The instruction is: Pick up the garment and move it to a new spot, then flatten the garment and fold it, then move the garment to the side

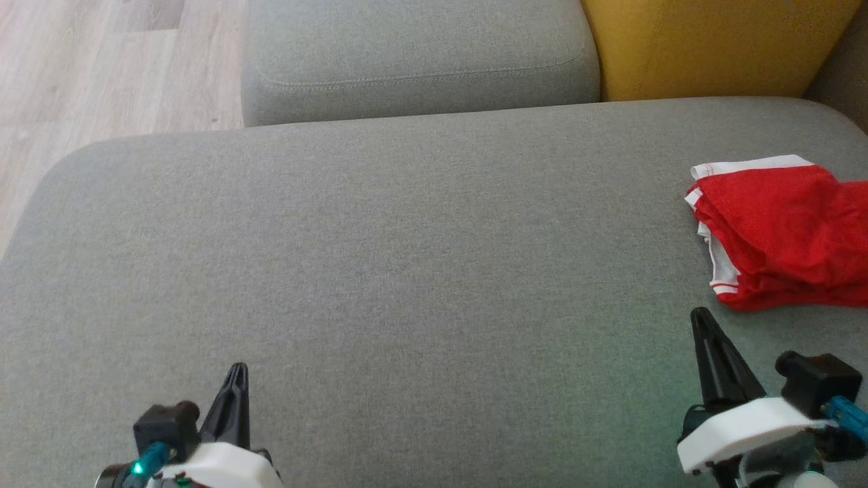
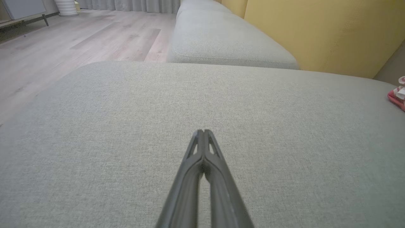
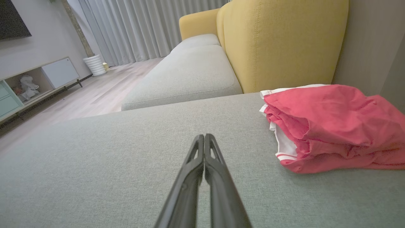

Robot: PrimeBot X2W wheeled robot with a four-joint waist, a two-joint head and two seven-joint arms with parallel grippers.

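Ahead of the right gripper and a little to its right, near the fingertips but not touching them, lies the red garment with white trim, on the grey sofa seat. From the left gripper it is well apart, far off to the right, with bare cushion between. Both pairs of jaws are pressed closed and hold nothing; each hovers low over the fabric of the seat.

The garment sits in stacked layers, a compact though slightly rumpled bundle close to the seat's right side. Judging from that, the folding and the move to the side look done and little or nothing is left. A tidier fold is the only thing that could plausibly be asked for.

Its long axis runs crosswise to the right gripper's fingers, left to right across the seat. The white-trimmed end points left, toward the open cushion. The other end runs off the head view's right edge, so its full length cannot be told.
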